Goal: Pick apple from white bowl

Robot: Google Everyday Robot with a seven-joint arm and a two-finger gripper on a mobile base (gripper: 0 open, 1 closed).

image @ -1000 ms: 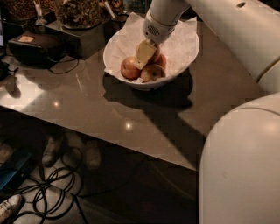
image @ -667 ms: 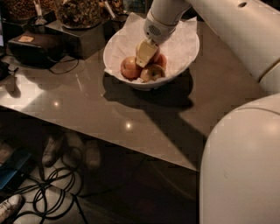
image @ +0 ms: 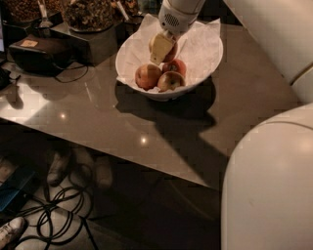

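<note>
The white bowl [image: 205, 63], lined with crumpled white paper, stands on the grey table. My gripper [image: 165, 52] hangs over the bowl's middle, its pale finger [image: 160, 47] in front. It is shut on the apple [image: 172, 51], whose orange-red side shows just right of that finger, a little above the other fruit. Three more apples lie in the bowl: one at the left [image: 147, 76], one at the front [image: 170, 81] and a redder one behind [image: 178, 66].
Dark containers of nuts [image: 90, 14] and a black box [image: 39, 51] with cables stand at the table's back left. The table's front edge [image: 146, 163] runs diagonally. Cables and shoes lie on the floor below. My white arm body [image: 269, 185] fills the right.
My gripper has risen a little out of the pile with the apple between its fingers. The other apples have stayed put.
</note>
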